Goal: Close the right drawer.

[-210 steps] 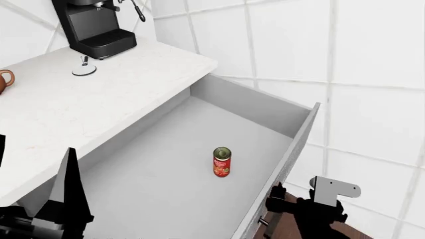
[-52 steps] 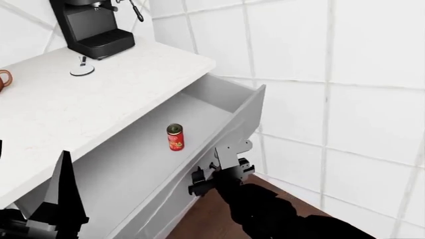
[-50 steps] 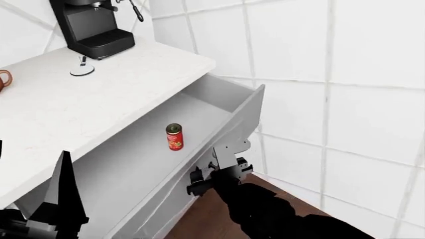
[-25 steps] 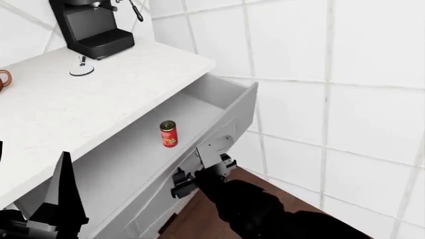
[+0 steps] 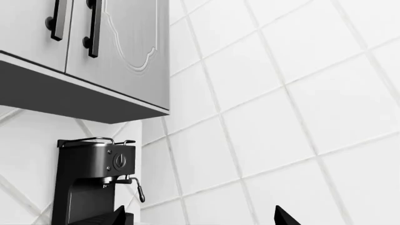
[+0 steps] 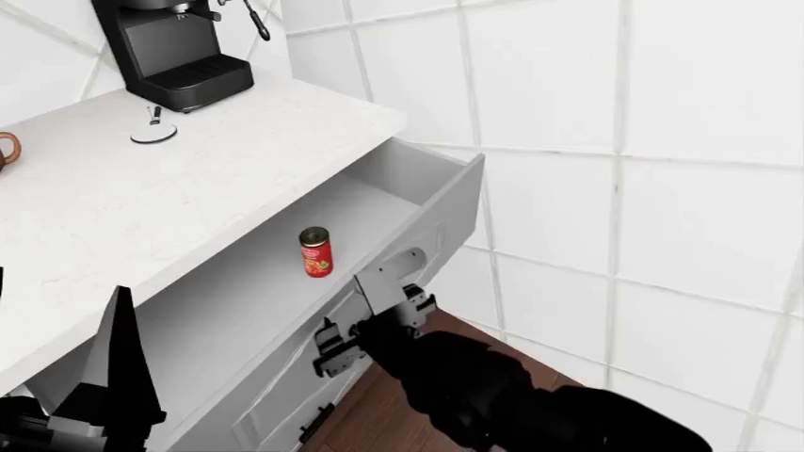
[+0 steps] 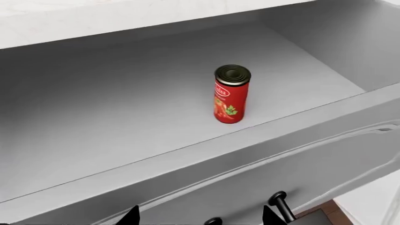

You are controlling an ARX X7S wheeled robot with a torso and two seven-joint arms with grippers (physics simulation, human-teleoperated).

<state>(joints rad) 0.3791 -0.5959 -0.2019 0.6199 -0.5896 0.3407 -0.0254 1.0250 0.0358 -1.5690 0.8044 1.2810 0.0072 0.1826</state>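
Note:
The right drawer (image 6: 258, 301) stands partly open under the white countertop (image 6: 188, 202), pale grey inside (image 7: 125, 117). Its grey moulded front (image 6: 442, 221) faces out into the room. A red can (image 6: 315, 253) stands upright in it, near the front panel (image 7: 232, 95). My right gripper (image 6: 364, 327) is right against the outside of the drawer front, open, its fingertips spread either side of the black bar handle (image 7: 280, 205). My left gripper (image 6: 116, 377) hangs open low at the left, well away from the drawer, with nothing between its tips (image 5: 200, 220).
A black coffee machine (image 6: 176, 47) stands at the back of the counter, with a small white disc (image 6: 153, 133) and a brown pot (image 6: 7, 151) nearby. Grey wall cabinets (image 5: 119, 42) hang above. White tiled wall (image 6: 628, 188) lies right of the drawer, over dark wood floor (image 6: 383, 419).
The drawer has slid further in under the counter, carrying the can with it. My right gripper has moved left with the drawer front. The left arm has stayed put.

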